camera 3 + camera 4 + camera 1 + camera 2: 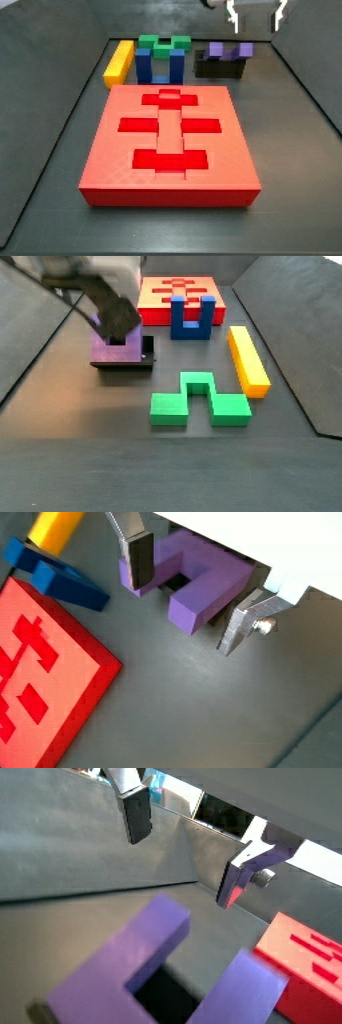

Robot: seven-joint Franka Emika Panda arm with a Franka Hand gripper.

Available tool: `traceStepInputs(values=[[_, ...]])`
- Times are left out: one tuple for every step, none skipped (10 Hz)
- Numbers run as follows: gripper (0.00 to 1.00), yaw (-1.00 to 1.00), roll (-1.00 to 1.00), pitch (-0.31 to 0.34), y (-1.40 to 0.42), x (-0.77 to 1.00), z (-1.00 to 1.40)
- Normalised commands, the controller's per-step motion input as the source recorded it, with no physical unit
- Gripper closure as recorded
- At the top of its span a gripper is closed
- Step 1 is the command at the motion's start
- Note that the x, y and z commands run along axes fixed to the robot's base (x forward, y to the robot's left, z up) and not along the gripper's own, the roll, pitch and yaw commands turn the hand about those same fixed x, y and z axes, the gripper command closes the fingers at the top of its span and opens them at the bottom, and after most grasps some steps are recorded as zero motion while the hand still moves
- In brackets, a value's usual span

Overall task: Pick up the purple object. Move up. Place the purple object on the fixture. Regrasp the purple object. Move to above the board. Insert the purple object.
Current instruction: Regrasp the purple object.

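A yellow bar [247,360] lies on the dark surface [80,466] beside an upright blue block [191,316], while a green block [198,399] lies flat just beside the bar's near end.

Purple object sits on the fixture, claw above it

The purple object [114,349] rests on the dark fixture [135,361], with the blurred claw [116,328] just over it, its fingers wide open. Beyond stands the red board [179,294], a blue block [193,317] before it; a yellow bar [247,359] and green block [198,399] lie nearer.
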Motion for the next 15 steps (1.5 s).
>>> traceStepInputs(values=[[0.0, -0.03, 0.53, 0.074, -0.09, 0.05, 0.76], [0.0, -0.01, 0.91, 0.071, -0.21, 0.06, 0.57], [0.0, -0.01, 1.0, 0.089, -0.29, 0.11, 0.41], [0.0, -0.02, 1.0, 0.109, -0.29, 0.09, 0.27], [0.0, -0.02, 1.0, 0.117, -0.26, 0.09, 0.19], [0.0, 0.0, 1.0, 0.131, -0.24, 0.11, 0.15], [0.0, 0.0, 1.0, 0.171, -0.24, 0.21, 0.17], [0.0, 0.0, 1.0, 0.197, -0.15, 0.27, 0.3], [0.0, 0.0, 1.0, 0.214, -0.11, 0.25, 0.32], [0.0, 0.0, 1.0, 0.226, -0.11, 0.27, 0.37], [0.0, 0.0, 1.0, 0.231, -0.1, 0.29, 0.44], [0.0, 0.0, 0.91, 0.257, -0.01, 0.43, 0.44], [0.0, 0.12, 0.0, 0.197, 0.2, 0.62, 0.0], [0.0, 0.11, -0.09, 0.166, 0.33, 0.69, 0.0], [0.0, 0.1, -0.03, 0.186, 0.31, 0.8, 0.03]])
